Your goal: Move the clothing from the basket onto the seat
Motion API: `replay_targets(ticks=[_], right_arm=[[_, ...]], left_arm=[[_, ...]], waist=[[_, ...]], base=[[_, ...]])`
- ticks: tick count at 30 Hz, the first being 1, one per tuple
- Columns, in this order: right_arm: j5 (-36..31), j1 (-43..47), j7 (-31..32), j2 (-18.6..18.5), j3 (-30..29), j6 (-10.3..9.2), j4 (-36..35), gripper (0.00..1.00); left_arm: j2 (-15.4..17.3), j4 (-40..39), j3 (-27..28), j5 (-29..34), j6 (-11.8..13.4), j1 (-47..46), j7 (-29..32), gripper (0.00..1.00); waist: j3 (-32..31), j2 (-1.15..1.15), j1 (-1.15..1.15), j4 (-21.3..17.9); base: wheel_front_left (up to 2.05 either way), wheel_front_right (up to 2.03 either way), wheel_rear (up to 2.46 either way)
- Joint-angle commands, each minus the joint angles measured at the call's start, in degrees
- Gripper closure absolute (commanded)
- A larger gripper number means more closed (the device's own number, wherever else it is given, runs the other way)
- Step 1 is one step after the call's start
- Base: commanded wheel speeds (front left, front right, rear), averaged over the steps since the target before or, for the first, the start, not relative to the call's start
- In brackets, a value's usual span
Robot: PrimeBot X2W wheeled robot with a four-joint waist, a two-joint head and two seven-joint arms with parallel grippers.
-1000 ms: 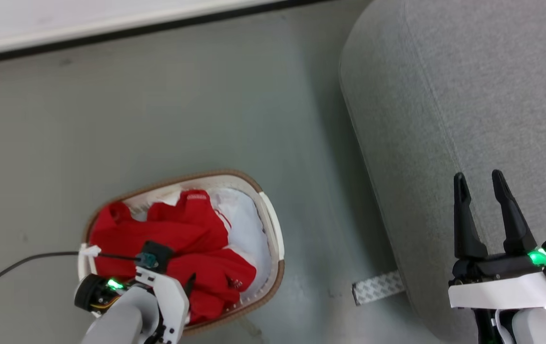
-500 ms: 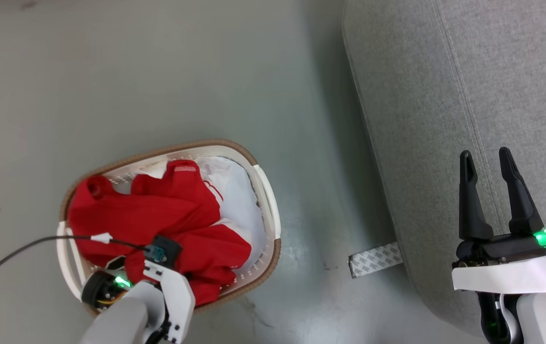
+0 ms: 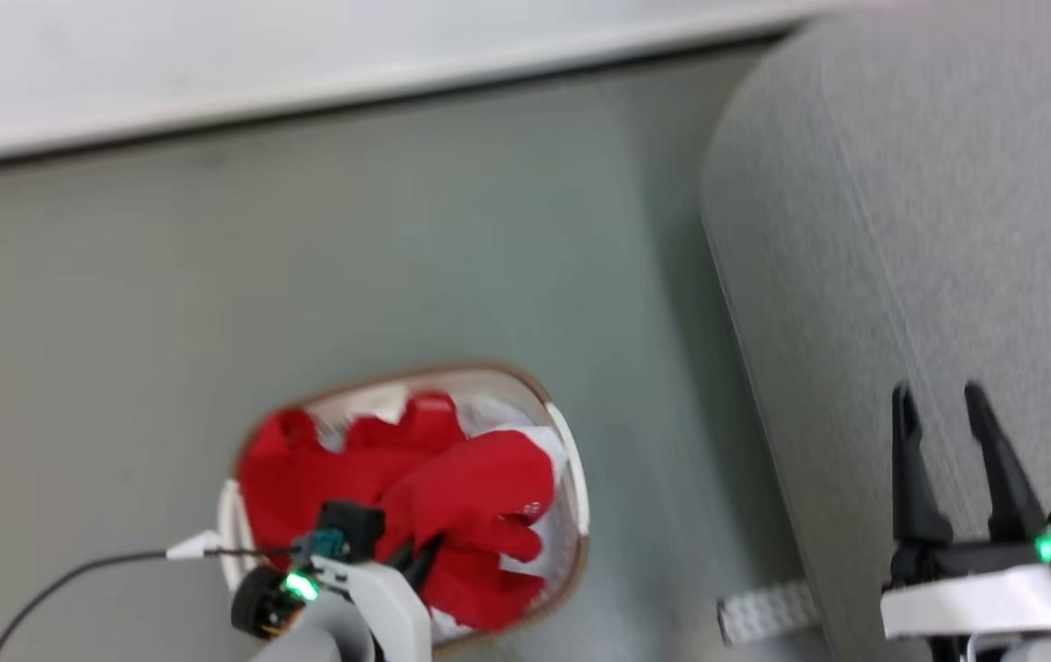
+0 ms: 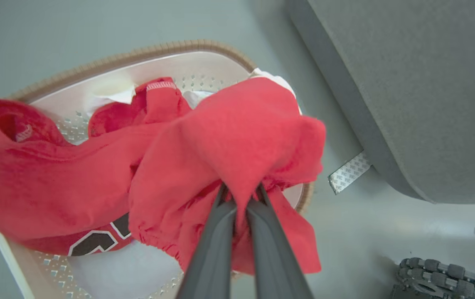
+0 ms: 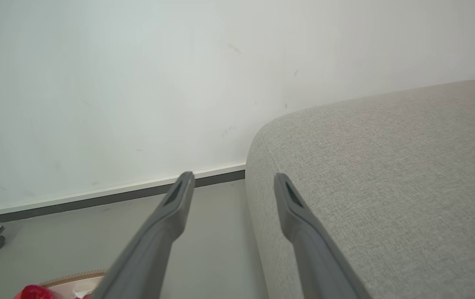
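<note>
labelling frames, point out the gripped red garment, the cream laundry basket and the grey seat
bright red fabric garment (image 4: pixel 237 137): left wrist view, bunched fold
cream-white plastic basket (image 4: pixel 108 62): left wrist view, brown rim
light grey upholstered seat (image 5: pixel 387 166): right wrist view, bare top

Bright red clothing (image 4: pixel 229 137), white trim, black numeral outlined white at lower left of my left wrist view. Cream-white basket (image 4: pixel 108 81), rows of small holes, brown rim. Light grey woven seat (image 4: pixel 407 83). Grey-green floor (image 3: pixel 304 276). My left end effector (image 4: pixel 241 190), right end effector (image 5: pixel 233 178): dark grey.

White wrist shells (image 3: pixel 976 609), green lights (image 3: pixel 1049 544), black cable (image 3: pixel 74 575), right gripper (image 3: pixel 937 395), 2 dark fingers (image 3: pixel 911 478)
</note>
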Motion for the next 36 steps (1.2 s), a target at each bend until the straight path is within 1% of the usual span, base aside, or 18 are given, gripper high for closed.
replay_targets(ticks=[1,7,10,15,22,27,33,36], right_arm=[[-0.82,1.5,0.02,-0.24,-0.22,-0.12,0.36,0.0],[-2.31,5.76,0.02,-0.24,-0.61,-0.12,1.75,0.0],[-3.42,7.29,0.02,-0.22,-0.27,-0.12,2.03,0.0],[-4.59,9.24,0.02,-0.24,0.96,-0.12,1.69,0.0],[-7.06,11.18,0.02,-0.21,2.8,-0.12,-0.06,0.0],[-9.2,11.57,0.02,-0.71,5.6,-0.13,-2.0,0.0],[-10.68,9.45,0.02,-3.55,10.68,-0.12,-4.84,0.0],[-10.9,8.63,0.03,-4.82,12.87,-0.13,-5.54,0.0]], left_arm=[[0.44,-0.76,-0.37,-0.91,0.11,1.47,-0.53,1.0],[1.74,-7.01,-1.38,-3.58,0.1,4.05,-1.28,1.0],[2.65,-10.9,-0.89,-3.8,0.69,4.76,-1.48,1.0],[4.92,-19.68,0.39,-4.57,3.47,6.19,-0.72,1.0],[10.09,-35.43,2.85,-4.57,9.15,6.59,2.63,1.0],[12.98,-44.79,4.1,-4.42,12.47,6.9,5.55,1.0],[15.02,-50.98,4.28,-3.78,14.99,7.27,8.13,1.0],[15.27,-52.2,4.29,-3.77,15.46,7.44,8.55,1.0]], waist=[[-7.18,0.0,0.0,4.24],[-15.67,0.0,0.0,7.95],[-18.9,0.0,0.0,9.15],[-23.01,0.0,0.0,9.91],[-25.5,0.0,0.0,10.22],[-26.42,0.0,0.0,10.01],[-26.83,0.0,0.0,9.63],[-26.87,0.0,0.0,9.49]], base=[[0.0,0.0,0.0],[0.0,0.0,0.0],[0.0,0.0,0.0],[0.0,0.0,0.0],[0.0,0.0,0.0],[0.0,0.0,0.0],[0.0,0.0,0.0],[0.0,0.0,0.0]])
